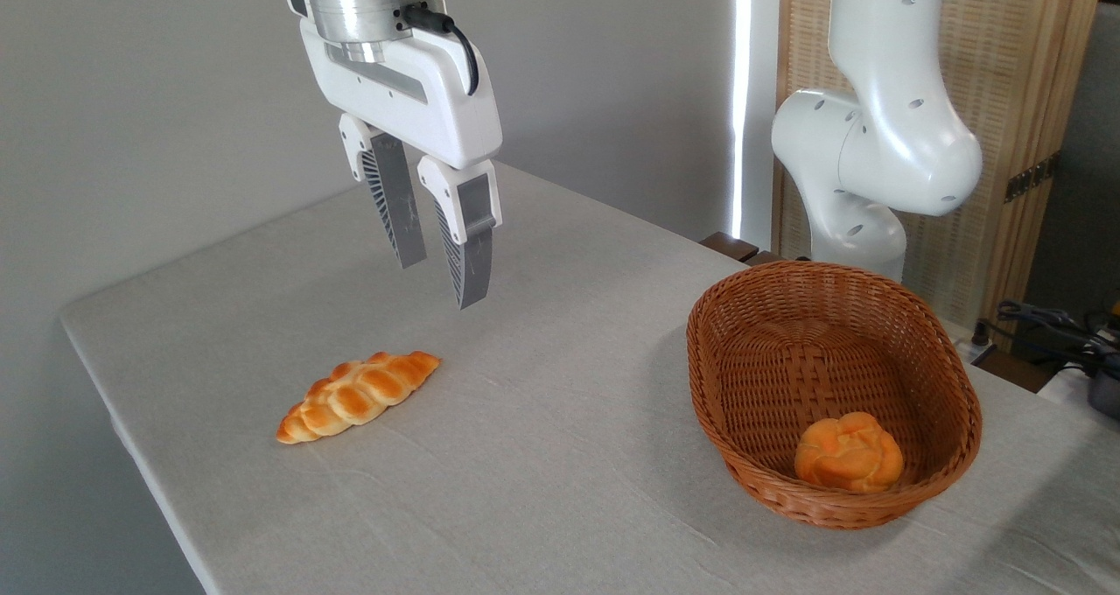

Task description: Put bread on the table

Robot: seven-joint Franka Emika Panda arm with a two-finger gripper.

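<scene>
- long braided golden-orange bread loaf (358, 396) lies flat on the light grey cloth table (560, 455)
- white two-finger gripper (444, 278) hangs above it, jaws apart, holding nothing
- round knotted orange bun (849, 452) sits inside the brown wicker oval basket (744, 315), well apart from the loaf

Glossy white arm (884, 140) with rounded joints and small dark screw holes, white hand (440, 276) under a silver metal flange, black cable looping at its side, two grey ribbed fingers (395, 201) in white mounts
</scene>
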